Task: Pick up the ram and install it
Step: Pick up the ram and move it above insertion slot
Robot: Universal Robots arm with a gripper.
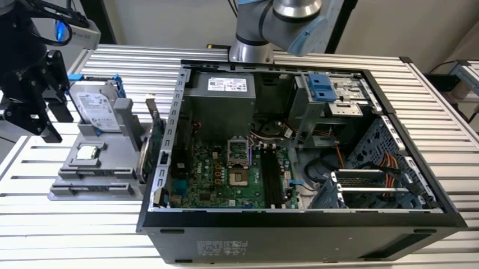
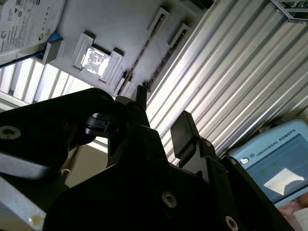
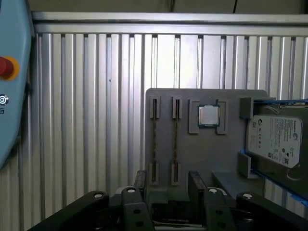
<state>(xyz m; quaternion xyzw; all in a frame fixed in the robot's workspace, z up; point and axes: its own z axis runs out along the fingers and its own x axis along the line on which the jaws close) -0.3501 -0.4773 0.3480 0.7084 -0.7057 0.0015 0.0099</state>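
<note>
My gripper (image 1: 51,112) hangs at the exterior view's left, above the grey holder (image 1: 82,190) and outside the computer case (image 1: 299,224). Its black fingers (image 3: 139,180) stand open with nothing between them, as the gripper (image 2: 161,113) also appears in the second wrist view. The holder's two narrow grooves (image 3: 165,139) lie just beyond the gripper (image 3: 168,179) and each hold a thin ram stick on edge. In the case, long dark strips sit in the motherboard's memory slots (image 1: 270,178).
On the holder stand a silver hard drive (image 1: 97,106) in a blue frame, a square processor chip (image 1: 88,151) and a green card (image 1: 153,145) against the case wall. A pendant with a red button (image 3: 7,67) lies on the ribbed table beside the holder. The arm's base (image 1: 250,50) is behind the case.
</note>
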